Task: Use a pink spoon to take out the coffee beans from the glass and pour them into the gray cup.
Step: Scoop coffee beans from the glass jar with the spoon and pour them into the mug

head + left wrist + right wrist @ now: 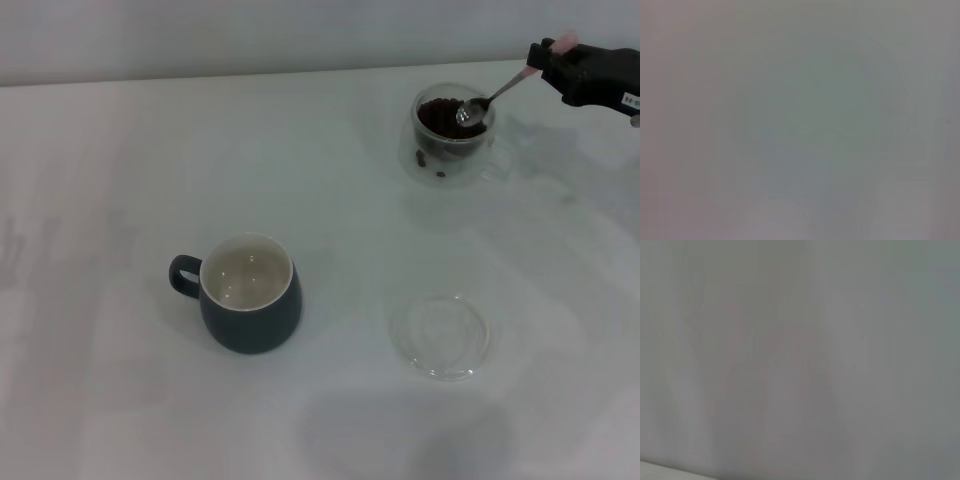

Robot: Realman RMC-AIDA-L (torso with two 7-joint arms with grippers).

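Note:
The clear glass (452, 135) stands at the far right of the table and holds dark coffee beans (441, 115). My right gripper (553, 58) is at the far right edge, shut on the pale pink handle of the pink spoon (494, 99). The spoon slants down to the left, and its silver bowl rests over the beans inside the glass. The gray cup (249, 294) stands at the front left with its handle to the left and its white inside bare. My left gripper is out of view. Both wrist views show only plain grey surface.
A flat shallow clear glass dish (440, 335) lies on the white table (120, 200), in front of the glass and to the right of the gray cup. A wall runs along the table's far edge.

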